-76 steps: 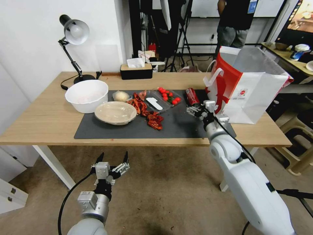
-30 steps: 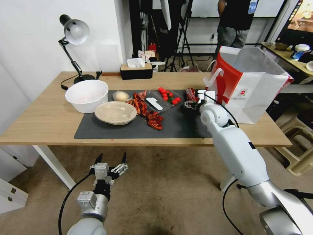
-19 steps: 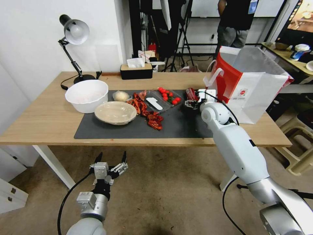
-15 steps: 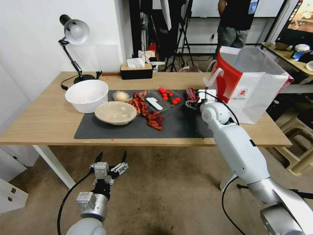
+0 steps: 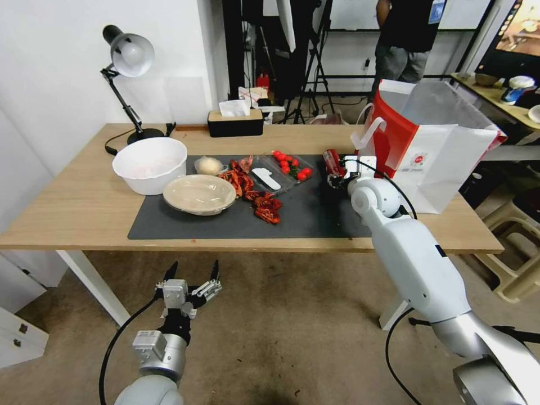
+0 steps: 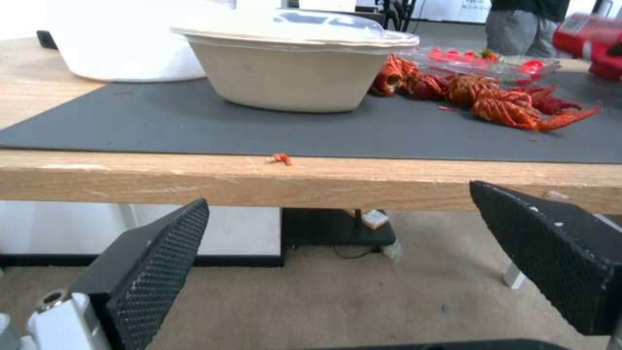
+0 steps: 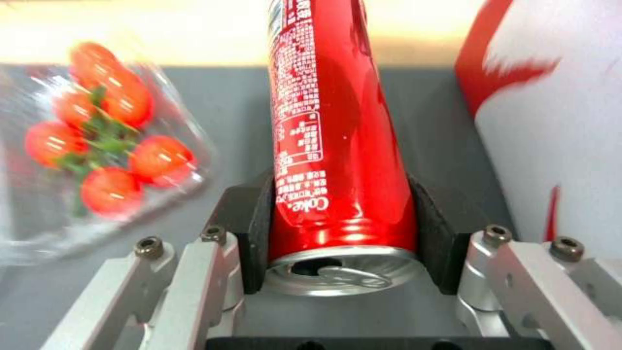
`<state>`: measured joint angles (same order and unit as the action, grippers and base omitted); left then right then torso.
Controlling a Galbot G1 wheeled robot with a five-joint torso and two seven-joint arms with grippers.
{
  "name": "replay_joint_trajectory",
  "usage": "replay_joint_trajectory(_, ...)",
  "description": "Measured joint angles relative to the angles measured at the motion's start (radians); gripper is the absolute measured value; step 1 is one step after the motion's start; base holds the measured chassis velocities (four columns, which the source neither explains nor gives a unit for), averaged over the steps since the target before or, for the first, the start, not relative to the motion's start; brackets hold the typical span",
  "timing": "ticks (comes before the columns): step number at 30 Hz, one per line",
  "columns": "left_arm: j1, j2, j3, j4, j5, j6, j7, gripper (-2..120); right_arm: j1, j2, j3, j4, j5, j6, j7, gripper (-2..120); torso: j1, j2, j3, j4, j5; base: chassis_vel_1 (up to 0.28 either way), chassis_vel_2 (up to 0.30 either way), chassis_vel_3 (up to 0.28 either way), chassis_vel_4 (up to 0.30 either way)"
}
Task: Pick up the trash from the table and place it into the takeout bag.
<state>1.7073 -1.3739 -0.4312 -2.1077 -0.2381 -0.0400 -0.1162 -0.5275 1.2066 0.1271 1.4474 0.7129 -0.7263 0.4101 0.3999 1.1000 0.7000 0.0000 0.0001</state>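
From my seat, starting at the left: the white bowl (image 5: 149,164) sits on the desk (image 5: 73,208) beside the desk lamp (image 5: 128,55), and just next to it the beige lidded bowl (image 5: 199,194) is on the dark grey mat (image 5: 225,225). My left claw (image 5: 191,281) hangs below the desk's front edge, over the carpet, fingers (image 6: 155,262) spread apart with nothing between them. Moving along the mat there's a pile of red crayfish shells (image 5: 253,194), then a clear tray with cherry tomatoes (image 5: 289,165). Next comes the red soda can (image 5: 333,163), and my right claw (image 5: 339,179) is clamped on it. The wrist cam shows both black pads pressed on the can's sides near its opened top end (image 7: 340,160), with the tomatoes off to one side. Furthest right, the takeout bag (image 5: 444,163) stands upright on the desk, mouth open, just beside the can and the right arm.
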Motion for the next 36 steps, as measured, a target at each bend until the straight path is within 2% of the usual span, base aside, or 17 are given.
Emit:
replay_joint_trajectory(10, 0.002, 0.0, -0.002, -0.005, 0.0, 0.0, 0.0, 100, -0.021, -0.025, 0.007, 0.073, 0.001, 0.004, 0.0, 43, 0.0, 0.0, 0.0, 0.0, 0.0, 0.0, 0.0, 0.0, 0.0)
replay_joint_trajectory(12, 0.004, 0.0, -0.004, -0.007, 0.001, 0.0, 0.0, 100, -0.038, -0.057, 0.006, 0.161, 0.021, 0.0, -0.006, 43, 0.0, 0.0, 0.0, -0.0001, -0.0001, 0.0, 0.0, 0.0, 0.0)
replay_joint_trajectory(13, 0.004, 0.0, -0.004, -0.007, 0.001, 0.0, 0.0, 100, -0.038, -0.057, 0.006, 0.161, 0.021, 0.0, -0.006, 43, 0.0, 0.0, 0.0, -0.0001, -0.0001, 0.0, 0.0, 0.0, 0.0)
replay_joint_trajectory(16, 0.008, -0.004, -0.003, -0.014, 0.004, 0.0, -0.002, 100, -0.075, -0.131, -0.004, 0.349, 0.083, -0.004, -0.01, 43, 0.0, 0.0, 0.0, 0.0, 0.0, 0.0, 0.0, 0.0, 0.0)
replay_joint_trajectory(17, 0.008, -0.004, -0.003, -0.014, 0.004, 0.0, -0.002, 100, -0.075, -0.131, -0.004, 0.349, 0.083, -0.004, -0.01, 43, 0.0, 0.0, 0.0, 0.0, 0.0, 0.0, 0.0, 0.0, 0.0)
replay_joint_trajectory(20, 0.011, -0.006, -0.006, -0.017, 0.005, 0.0, -0.003, 100, -0.092, -0.192, 0.021, 0.461, 0.098, 0.013, -0.037, 43, 0.0, 0.0, 0.0, 0.0, 0.0, 0.0, 0.0, 0.0, 0.0)
replay_joint_trajectory(25, 0.011, -0.008, -0.006, -0.019, 0.006, 0.0, -0.004, 100, -0.067, -0.246, 0.067, 0.496, 0.09, 0.041, -0.037, 43, 0.0, 0.0, 0.0, 0.0, 0.0001, 0.0, 0.0, 0.0, 0.0)
replay_joint_trajectory(27, 0.011, -0.008, -0.005, -0.021, 0.006, 0.0, -0.005, 100, -0.013, -0.298, 0.109, 0.5, 0.148, 0.04, 0.0, 43, 0.0, 0.0, 0.0, 0.0, 0.0002, 0.0, 0.0, 0.0, 0.0)
replay_joint_trajectory(32, 0.012, -0.006, -0.006, -0.021, 0.006, 0.0, -0.005, 100, 0.042, -0.339, 0.136, 0.484, 0.205, 0.033, 0.036, 43, 0.0, 0.0, 0.0, -0.0001, 0.0, 0.0, 0.0, 0.0, 0.0)
replay_joint_trajectory(35, 0.011, -0.006, -0.004, -0.022, 0.006, 0.0, -0.005, 100, 0.118, -0.396, 0.152, 0.45, 0.311, 0.002, 0.127, 43, 0.0, 0.0, 0.0, 0.0, -0.0003, 0.0, 0.0, 0.0, 0.0)
replay_joint_trajectory(36, 0.011, -0.006, -0.004, -0.022, 0.006, 0.0, -0.005, 100, 0.118, -0.396, 0.152, 0.45, 0.311, 0.002, 0.127, 43, 0.0, 0.0, 0.0, 0.0, -0.0003, 0.0, 0.0, 0.0, 0.0)
